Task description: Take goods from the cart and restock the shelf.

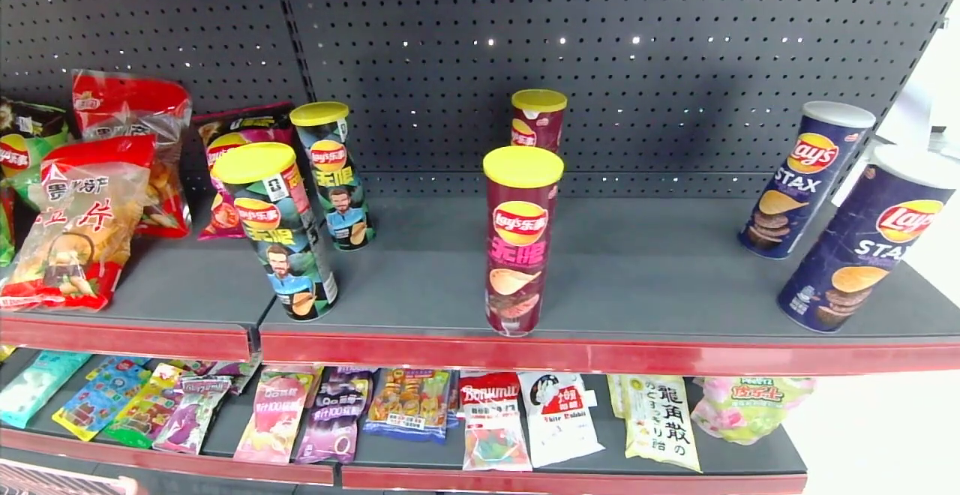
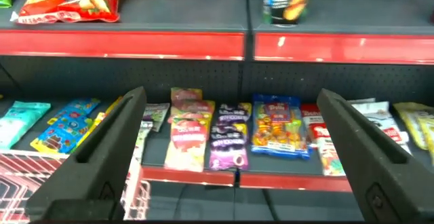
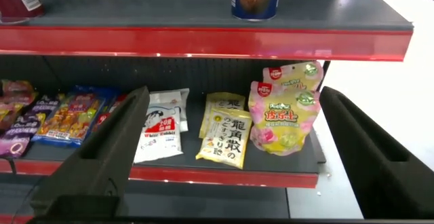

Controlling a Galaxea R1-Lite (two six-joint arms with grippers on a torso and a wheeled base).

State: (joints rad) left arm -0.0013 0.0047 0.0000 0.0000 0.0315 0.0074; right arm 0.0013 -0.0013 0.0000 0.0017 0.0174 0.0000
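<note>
The upper shelf carries chip cans: a maroon one at the front edge with a second behind it, two dark green ones to the left, and two tilted blue ones at the right. My left gripper hangs open and holds nothing, facing the lower shelf's candy packets. My right gripper is open and bare too, in front of a white packet and a yellow packet. A wire cart corner lies below left.
Snack bags crowd the upper shelf's left end. Bare shelf space lies between the maroon and blue cans. A pink-green bag stands at the lower shelf's right end, beyond which is white floor. Red rails edge both shelves.
</note>
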